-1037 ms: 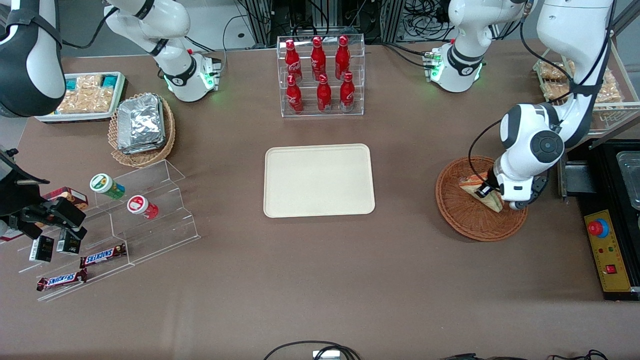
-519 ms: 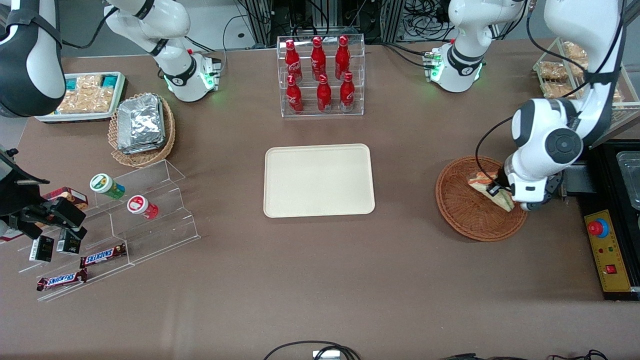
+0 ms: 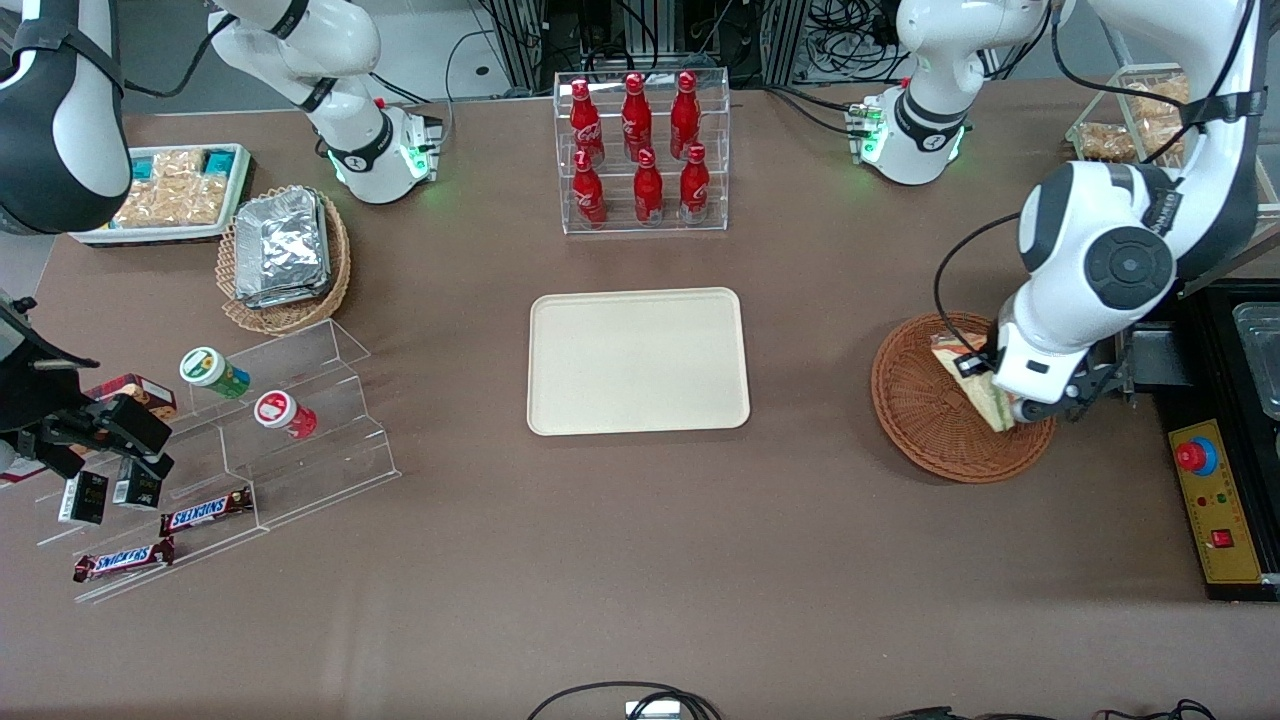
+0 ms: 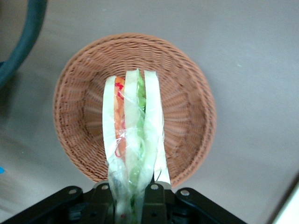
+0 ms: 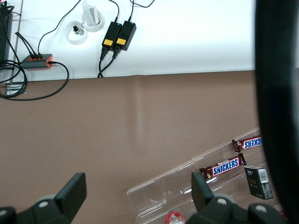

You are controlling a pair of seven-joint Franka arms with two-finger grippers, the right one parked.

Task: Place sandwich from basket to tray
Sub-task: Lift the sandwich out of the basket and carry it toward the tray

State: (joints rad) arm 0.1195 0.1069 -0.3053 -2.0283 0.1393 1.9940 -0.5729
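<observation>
While I watch from the wrist camera, the gripper has its jaws pinched on the sandwich, clamping the wrapped end. Wedge stands on edge, pale bread slices with orange-red and green layers between them, clear wrap bunched at the fingers. Under it sits the basket, reddish-brown wicker, round and shallow. From that view I see the sandwich over the basket's middle; whether it touches the weave, I can't tell.

Front camera: gripper is at the working arm's end of the table, over the basket, on the part of it toward the table's end. Sandwich shows just beside the wrist housing, partly covered by it, over the basket's interior.

Tray lies flat mid-table, cream-beige, well apart from the basket, toward the parked arm's end from it. Nothing on the tray.

Farther from the front camera than the tray: clear rack of red bottles, upright in two rows.

Toward the parked arm's end: tan basket with foil packets, white tray of snack packets, clear stepped stand with two small jars and Snickers bars.
</observation>
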